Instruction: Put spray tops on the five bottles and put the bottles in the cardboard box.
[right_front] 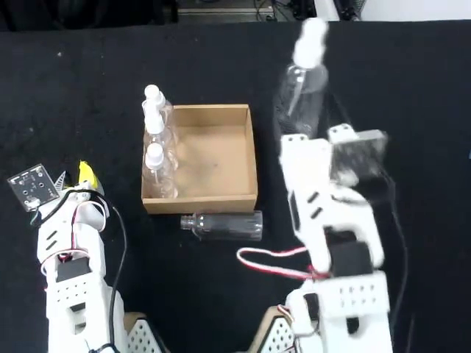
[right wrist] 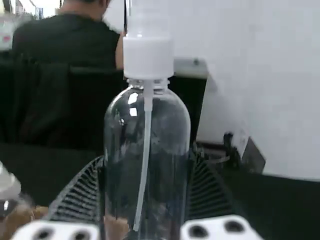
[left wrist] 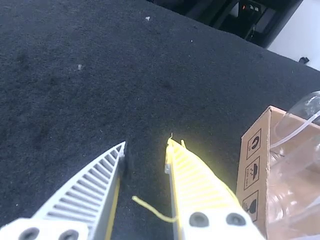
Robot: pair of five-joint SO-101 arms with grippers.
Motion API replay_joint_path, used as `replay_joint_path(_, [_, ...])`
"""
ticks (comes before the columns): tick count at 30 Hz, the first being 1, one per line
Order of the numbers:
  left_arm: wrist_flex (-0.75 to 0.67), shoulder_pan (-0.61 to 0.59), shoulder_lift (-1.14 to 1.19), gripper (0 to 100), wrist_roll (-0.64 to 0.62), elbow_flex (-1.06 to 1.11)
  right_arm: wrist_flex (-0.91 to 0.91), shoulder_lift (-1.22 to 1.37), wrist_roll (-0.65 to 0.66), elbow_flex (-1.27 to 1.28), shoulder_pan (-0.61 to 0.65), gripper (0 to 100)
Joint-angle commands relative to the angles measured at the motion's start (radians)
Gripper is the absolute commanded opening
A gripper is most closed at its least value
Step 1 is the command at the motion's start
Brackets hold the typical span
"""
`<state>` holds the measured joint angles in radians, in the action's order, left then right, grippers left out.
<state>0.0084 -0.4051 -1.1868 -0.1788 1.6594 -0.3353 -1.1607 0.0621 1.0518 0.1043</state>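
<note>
**Three bottles boxed, one gripped, one lying uncapped**

The left hand (left wrist: 146, 147) hangs over the black counter (left wrist: 75, 75), its fingers parted and holding nothing, left of the cardboard box (right_front: 221, 200). Three spray-topped bottles (right_front: 157, 165) stand along the box's left wall. An uncapped bottle (right_front: 224, 226) lies just in front of the box. Right of the box, the right hand (right wrist: 145, 195) clamps an upright topped bottle (right wrist: 147, 140).

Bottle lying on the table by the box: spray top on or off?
Off. The bottle lies on its side with a bare neck and no white top.
</note>
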Motion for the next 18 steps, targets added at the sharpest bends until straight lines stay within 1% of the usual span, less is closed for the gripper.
replay_joint_path(1, [-0.017,0.004,-0.018,11,0.011,0.008,0.061,0.120,-0.008,-0.073,-0.044,1.1])
replay_joint_path(3, [-0.017,0.004,-0.018,11,0.011,0.008,0.137,0.180,-0.008,-0.042,-0.107,1.1])
replay_joint_path(8, [-0.017,0.004,-0.018,11,0.011,0.008,0.433,0.351,-0.002,0.062,-0.296,1.1])
replay_joint_path(11, [-0.017,0.004,-0.018,11,0.011,0.008,0.571,0.487,0.025,0.074,-0.414,1.1])
replay_joint_path(13, [-0.017,0.004,-0.018,11,0.011,0.008,0.646,0.585,0.060,0.074,-0.471,1.1])
replay_joint_path(18, [-0.017,0.004,-0.018,11,0.011,0.008,0.918,0.840,0.069,0.081,-0.600,1.1])
